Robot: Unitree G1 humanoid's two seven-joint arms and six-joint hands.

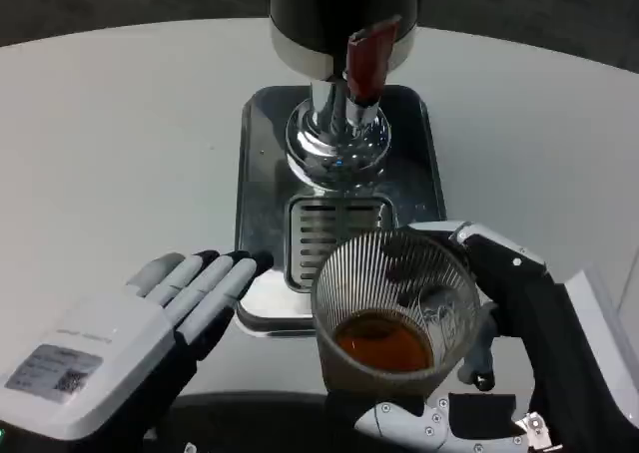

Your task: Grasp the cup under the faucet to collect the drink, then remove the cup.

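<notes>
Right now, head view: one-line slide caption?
Right hand holds the ribbed glass cup of amber drink in front of the dispenser's drip tray; left hand waits open beside it.

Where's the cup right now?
In the head view the cup sits low and right of centre, held by the right robot hand, just in front of the metal drip tray below the faucet.

Drinks counter: dispenser (344,34) on drip tray (262,144)
</notes>
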